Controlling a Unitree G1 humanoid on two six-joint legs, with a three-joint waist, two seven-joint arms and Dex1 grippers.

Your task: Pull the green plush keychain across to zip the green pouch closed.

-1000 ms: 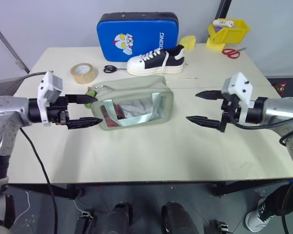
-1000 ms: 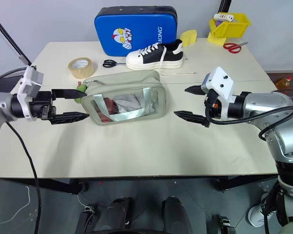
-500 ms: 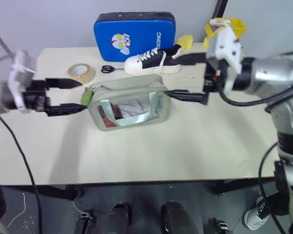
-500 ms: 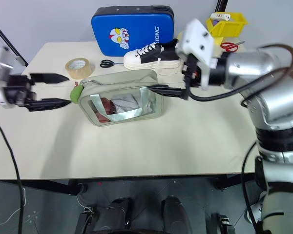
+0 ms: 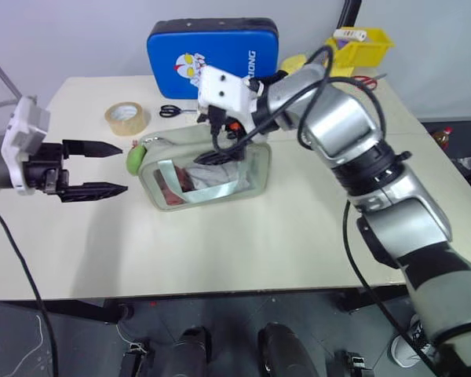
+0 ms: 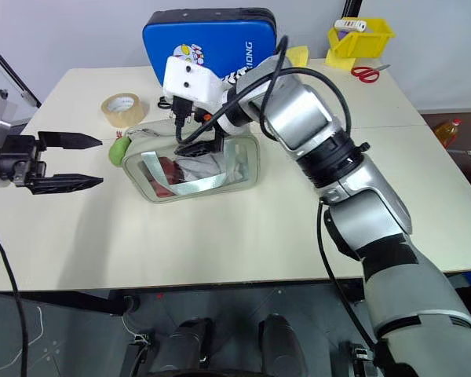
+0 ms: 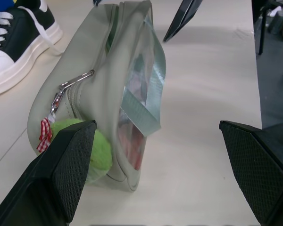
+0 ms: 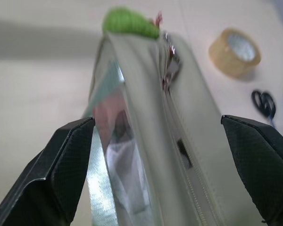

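One green pouch stands mid-table, clear window forward, green plush keychain at its left end. Left fingers gape beside it; right fingers straddle its top, spread, gripping nothing.

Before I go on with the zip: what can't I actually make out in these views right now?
- Green pouch, head views: the right gripper and its arm cover the top edge, hiding the zipper track.
- Green plush keychain, left wrist view: partly behind a left gripper finger.
- Keychain, right wrist view: blurred at the pouch's far end.
- Pouch contents: unclear behind the glossy window.
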